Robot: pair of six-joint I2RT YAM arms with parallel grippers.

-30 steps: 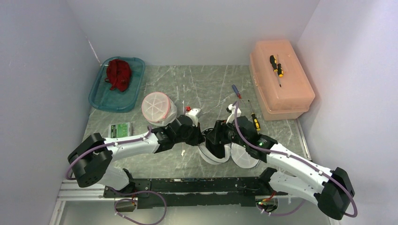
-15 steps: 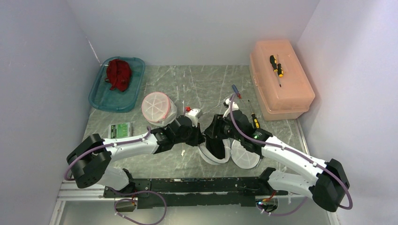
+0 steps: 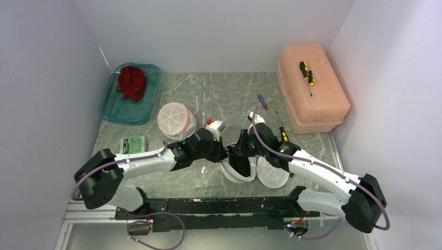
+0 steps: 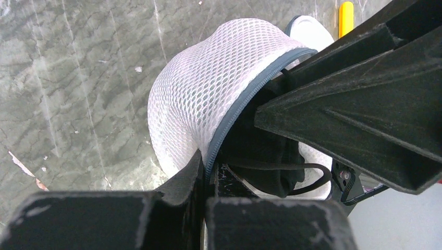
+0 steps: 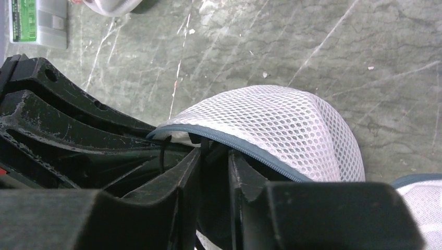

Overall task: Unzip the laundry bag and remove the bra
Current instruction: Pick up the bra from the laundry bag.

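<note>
- Roughly mid-way along the near side of the table (image 3: 219, 94), we see both arms reaching low and inward. Their wrists almost meet nose to nose over the laundry bag (image 4: 193, 94).
- The left gripper (image 4: 208, 174) has its jaws closed on the bag's zip edge (image 4: 245, 99). The grey tape runs down btwn the fingers.
- The right gripper (image 5: 213, 172) has its fingers close together w/ a narrow dark gap, tips tucked under the zip edge at the bag's mouth. We can't tell if they pinch anything.
- The bag is white mesh, domed, and sits on the table right under both grippers w/ its mouth gaping.
- The bra (image 4: 271, 159) is black and sits inside the bag at the opening, w/ a thin strap looping out.
- Each gripper blocks much of the other wrist cam's view, and from the top cam the two wrists hide only the far part of the bag's mouth.
- Far left there is a teal tray (image 3: 112, 112) holding a red garment (image 3: 131, 82).
- Near it are a second round mesh bag (image 3: 174, 119) and a green-labelled box (image 3: 134, 144).
- Far right there is an orange toolbox (image 3: 318, 104) w/ two screwdrivers (image 3: 307, 73) on its lid.
- Two loose screwdrivers lie on the table just beyond the right wrist: a blue-handled one (image 3: 262, 100) and a yellow-black one (image 3: 282, 134).
</note>
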